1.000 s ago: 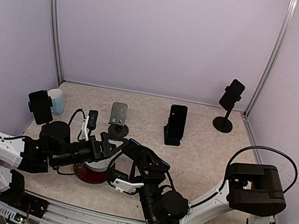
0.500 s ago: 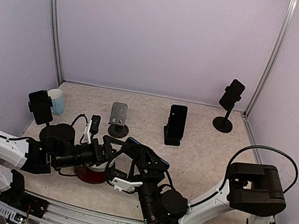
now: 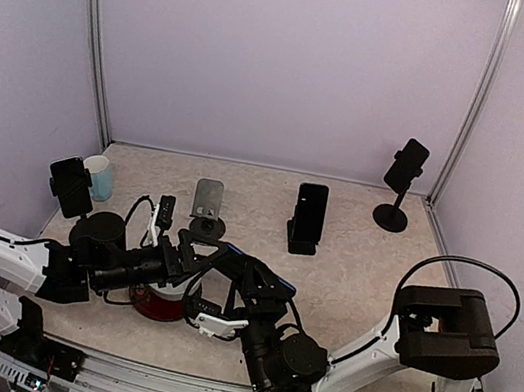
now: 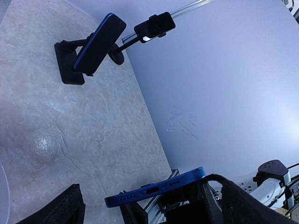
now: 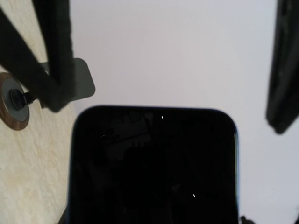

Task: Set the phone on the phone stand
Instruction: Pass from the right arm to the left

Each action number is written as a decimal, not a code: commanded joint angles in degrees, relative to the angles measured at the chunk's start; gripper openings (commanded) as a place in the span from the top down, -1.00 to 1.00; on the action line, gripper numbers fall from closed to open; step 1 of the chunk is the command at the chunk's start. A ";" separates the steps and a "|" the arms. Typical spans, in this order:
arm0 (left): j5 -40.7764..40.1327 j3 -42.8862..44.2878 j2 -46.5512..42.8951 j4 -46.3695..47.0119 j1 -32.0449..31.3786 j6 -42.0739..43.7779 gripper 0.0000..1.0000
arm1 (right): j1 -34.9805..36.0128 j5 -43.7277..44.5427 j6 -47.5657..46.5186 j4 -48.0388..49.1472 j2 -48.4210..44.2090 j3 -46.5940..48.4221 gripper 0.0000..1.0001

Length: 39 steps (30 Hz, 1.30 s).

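1. Comparing with a second back, the left arm has moved only slightly. The left gripper (image 3: 193,250) is about where it was, close to the phone (image 3: 254,271). The right arm has barely budged.
2. Neither set of jaws has changed at all. The left gripper's are spread as wide as they go, with nothing between them yet. In its wrist view the two fingers sit at the bottom corners, and the phone's blue bottom edge hangs in the gap ahead of them.
3. The right gripper (image 3: 247,293) is clamped on the phone, holding it up off the table (image 3: 360,274) near the front, between the two arms. Its wrist view has the black screen in the lower middle.
4. The free phone stand (image 3: 207,209), the grey plate on a round base, sits just behind and to the left of the phone. The other stands around it already carry phones.
5. My read is that a handover is being lined up, with the left arm coming in to take the phone off the right one. It could also just be steadying it. The top view is a tangle of black parts right there, so I can't tell whether the left fingers are touching the phone.
6. Task-wise, nothing is placed yet. The next bit needs the left jaws to close on the phone before the right ones let go, or it drops.
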 commanded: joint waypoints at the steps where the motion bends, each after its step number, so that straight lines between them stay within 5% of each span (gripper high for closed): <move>1: 1.41 0.34 -0.96 2.63 0.46 -0.81 -0.98 | 0.61 -0.17 -0.35 15.15 0.25 1.83 -0.21; 39: 0.99 2.20 3.49 2.22 0.66 -3.06 -0.97 | 1.81 -0.32 -1.85 15.14 1.69 2.95 -0.21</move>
